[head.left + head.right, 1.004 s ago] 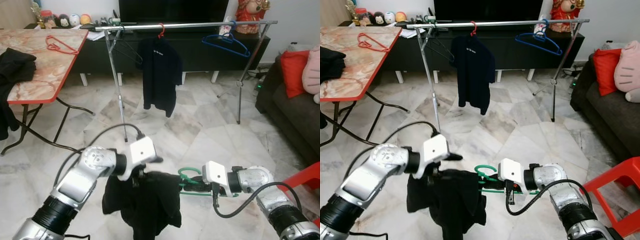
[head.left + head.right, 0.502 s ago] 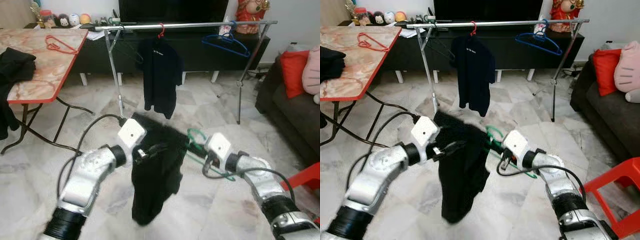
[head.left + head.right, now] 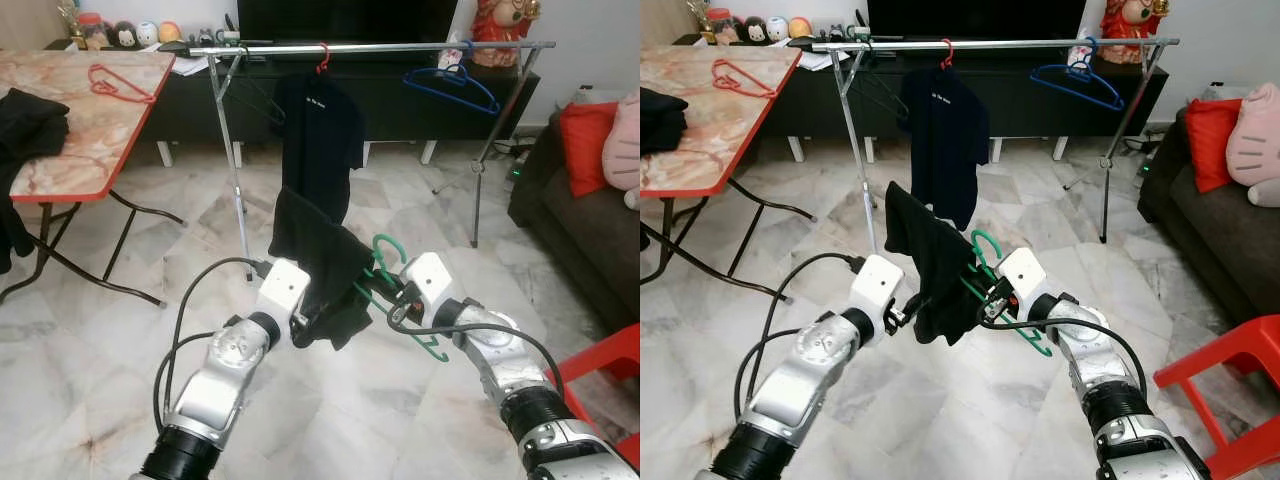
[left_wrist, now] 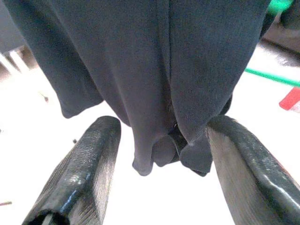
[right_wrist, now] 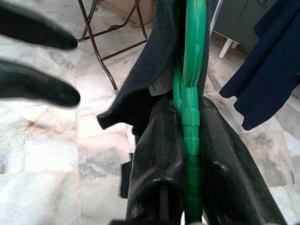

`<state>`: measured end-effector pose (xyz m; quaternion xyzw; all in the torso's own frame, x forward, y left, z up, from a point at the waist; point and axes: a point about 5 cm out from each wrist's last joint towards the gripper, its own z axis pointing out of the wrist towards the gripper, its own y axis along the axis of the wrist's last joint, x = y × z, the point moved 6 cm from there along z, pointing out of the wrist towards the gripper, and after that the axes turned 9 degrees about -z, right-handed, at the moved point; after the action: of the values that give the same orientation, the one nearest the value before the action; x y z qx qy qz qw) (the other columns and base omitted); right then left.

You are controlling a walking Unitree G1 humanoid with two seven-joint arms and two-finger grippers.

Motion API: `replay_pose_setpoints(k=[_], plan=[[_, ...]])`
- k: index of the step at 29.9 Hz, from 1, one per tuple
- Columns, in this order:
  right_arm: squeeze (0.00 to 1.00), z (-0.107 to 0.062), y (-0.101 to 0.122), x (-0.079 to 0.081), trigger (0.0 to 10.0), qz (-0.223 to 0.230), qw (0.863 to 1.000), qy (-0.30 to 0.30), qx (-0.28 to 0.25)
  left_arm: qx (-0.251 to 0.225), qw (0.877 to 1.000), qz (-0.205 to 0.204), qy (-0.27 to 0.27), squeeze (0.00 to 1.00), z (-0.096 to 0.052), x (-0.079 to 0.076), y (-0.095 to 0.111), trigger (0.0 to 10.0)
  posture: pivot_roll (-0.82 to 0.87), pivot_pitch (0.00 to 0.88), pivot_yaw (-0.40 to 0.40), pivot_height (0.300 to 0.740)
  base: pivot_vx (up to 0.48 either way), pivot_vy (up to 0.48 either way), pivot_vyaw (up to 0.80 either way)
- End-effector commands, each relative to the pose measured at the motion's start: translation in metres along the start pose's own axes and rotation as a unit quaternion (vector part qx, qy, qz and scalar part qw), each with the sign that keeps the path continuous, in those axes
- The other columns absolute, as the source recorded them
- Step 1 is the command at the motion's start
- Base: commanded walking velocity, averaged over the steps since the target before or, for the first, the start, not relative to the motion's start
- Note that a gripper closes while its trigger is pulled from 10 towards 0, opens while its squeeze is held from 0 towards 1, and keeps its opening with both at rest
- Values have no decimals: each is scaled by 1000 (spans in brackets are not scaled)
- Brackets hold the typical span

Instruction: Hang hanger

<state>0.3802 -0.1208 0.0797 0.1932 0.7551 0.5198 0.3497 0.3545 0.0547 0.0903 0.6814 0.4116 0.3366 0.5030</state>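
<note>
A green plastic hanger (image 3: 400, 290) with a curled hook and thin, ribbed bars carries a soft black fabric shirt (image 3: 318, 270), which drapes in loose folds over its left end; the pair is held in the air above the glossy, veined marble floor (image 3: 100, 350), in front of and below the thin silver metal clothes rail (image 3: 400, 47).

The right gripper (image 5: 190, 136) has its two long black fingers pressed tight on the hanger's green bar — in the right wrist view the ribbed plastic runs straight up between the pads. The silver right arm reaches forward and inward, wrist raised.

The left gripper (image 4: 159, 164) has its textured black fingers spread wide on either side of the shirt's bunched lower hem; the cloth hangs between them, just touching one finger, and is not pinched. The left arm stretches up and forward from below, its white wrist block just beside the garment.

On the rail hang a dark navy T-shirt (image 3: 320, 150) on a red hook, and an empty blue plastic hanger (image 3: 452, 88) further right. A marble-patterned folding table (image 3: 80, 120) with a red edge stands to the left — a red wire hanger (image 3: 118, 85) and dark clothing (image 3: 30, 110) lie on it.
</note>
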Motion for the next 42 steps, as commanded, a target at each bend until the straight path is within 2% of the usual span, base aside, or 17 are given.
replay_pose_setpoints(k=[1, 6, 13, 16, 20, 23, 31, 38, 39, 40, 41, 42], plan=[[0, 3, 24, -16, 0, -22, 999, -11, -27, 18, 1000, 3, 10, 0, 3, -2, -2, 10000, -11, 0, -116, 740, 0, 0, 0], [0, 10, 41, -19, 0, -31, 999, -5, -43, 25, 999, 13, 16, 0, 10, -7, -1, 10000, -14, 0, -121, 740, 0, 0, 0], [0, 14, 45, -10, 0, -28, 998, 14, -51, 21, 999, 37, 34, 0, 15, -7, 5, 10000, -14, 0, -123, 740, 0, 0, 0], [0, 14, 46, -6, 0, -25, 998, 21, -54, 14, 997, 54, 52, 0, 18, -4, 9, 10000, -16, 0, -121, 740, 0, 0, 0], [0, 14, 47, -1, 0, -22, 998, 32, -58, -2, 995, 54, 80, 0, 19, 3, 16, 10000, -18, 0, -118, 740, 0, 0, 0], [0, 14, 48, 2, 0, -22, 997, 36, -60, -6, 995, 62, 81, 0, 20, 4, 17, 10000, -18, 0, -118, 740, 0, 0, 0], [0, 14, 51, 12, 0, -18, 996, 59, -65, -28, 989, 62, 128, 0, 22, 16, 28, 10000, -23, 0, -121, 740, 0, 0, 0], [0, 12, 50, 19, 0, -13, 995, 74, -63, -30, 984, 62, 162, 0, 22, 26, 28, 10000, -25, 0, -120, 740, 0, 0, 0], [0, 11, 50, 19, 0, -13, 995, 74, -63, -30, 984, 63, 162, 0, 22, 26, 28, 4353, -25, 0, -120, 740, 0, 0, 0], [0, 11, 50, 20, 0, -13, 995, 75, -62, -30, 984, 61, 161, 0, 22, 26, 28, 4353, -30, 0, -115, 740, 0, 0, 0], [0, 11, 49, 20, 0, -13, 995, 75, -62, -30, 985, 62, 161, 0, 22, 26, 27, 510, -29, 0, -115, 740, 0, 0, 0], [0, 10, 49, 20, 0, -12, 995, 75, -61, -30, 985, 62, 160, 0, 22, 26, 27, 0, -29, 0, -115, 740, 0, 0, 0]])
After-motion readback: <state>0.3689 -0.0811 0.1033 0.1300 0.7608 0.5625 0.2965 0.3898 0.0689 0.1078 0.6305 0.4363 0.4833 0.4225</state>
